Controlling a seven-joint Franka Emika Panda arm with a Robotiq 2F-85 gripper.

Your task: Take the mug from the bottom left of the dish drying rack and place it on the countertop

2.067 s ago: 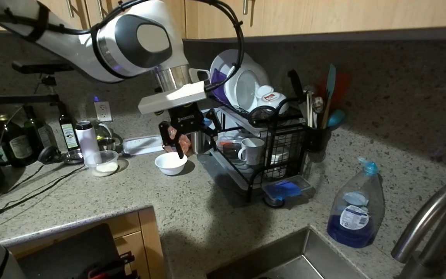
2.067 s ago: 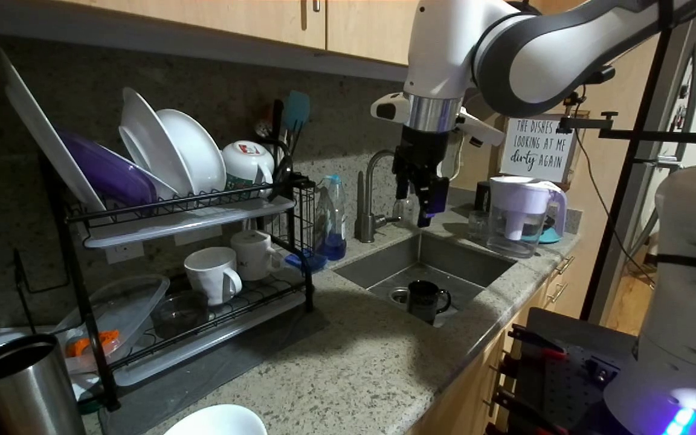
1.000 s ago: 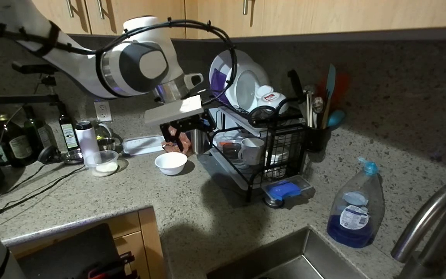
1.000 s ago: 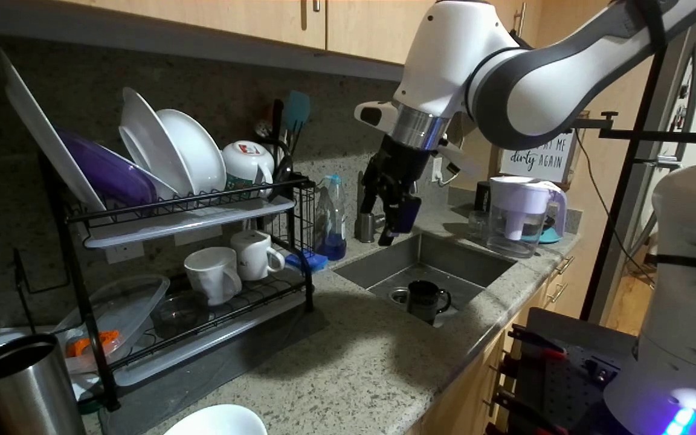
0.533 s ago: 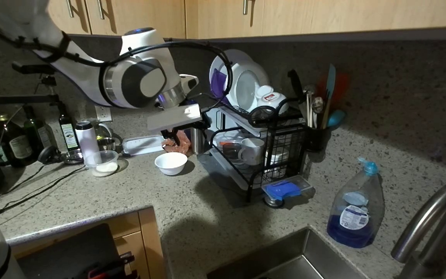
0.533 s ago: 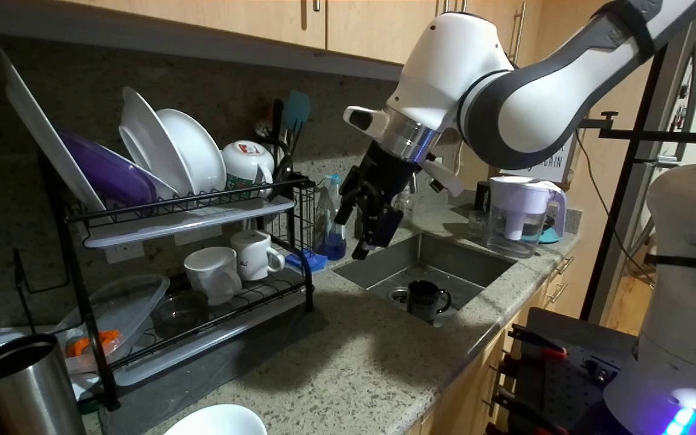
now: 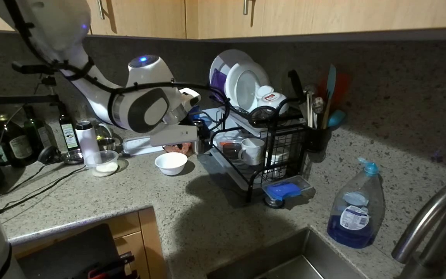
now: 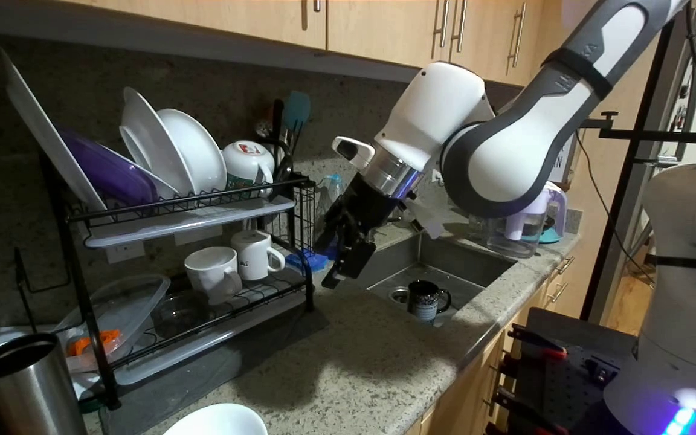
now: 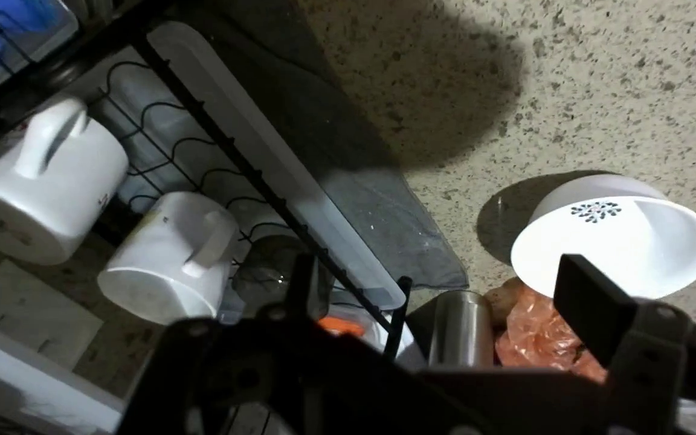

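Note:
Two whitish mugs stand on the lower tier of the black wire dish drying rack (image 8: 203,224), which also shows in an exterior view (image 7: 229,169). The left mug (image 7: 253,151), also in an exterior view (image 8: 210,273) and the wrist view (image 9: 170,260), is beside the second mug (image 8: 254,256), its handle toward the rack's open front. My gripper (image 8: 331,260) is open, empty and tilted toward the rack, apart from it, above the speckled countertop (image 8: 360,386). In the wrist view its fingers (image 9: 444,296) are wide apart; the mugs are left of them. Another exterior view mostly hides the fingers.
A white bowl (image 7: 171,163) stands on the countertop before the rack. A steel tumbler (image 8: 25,386) is at the rack's end. The sink (image 8: 390,260) holds a black mug (image 8: 425,302). A soap bottle (image 7: 354,209) stands by the faucet. The upper tier holds plates (image 7: 246,85).
My arm has come down and the gripper has tilted and moved closer to the rack's front. The mugs, rack and bowl have not moved.

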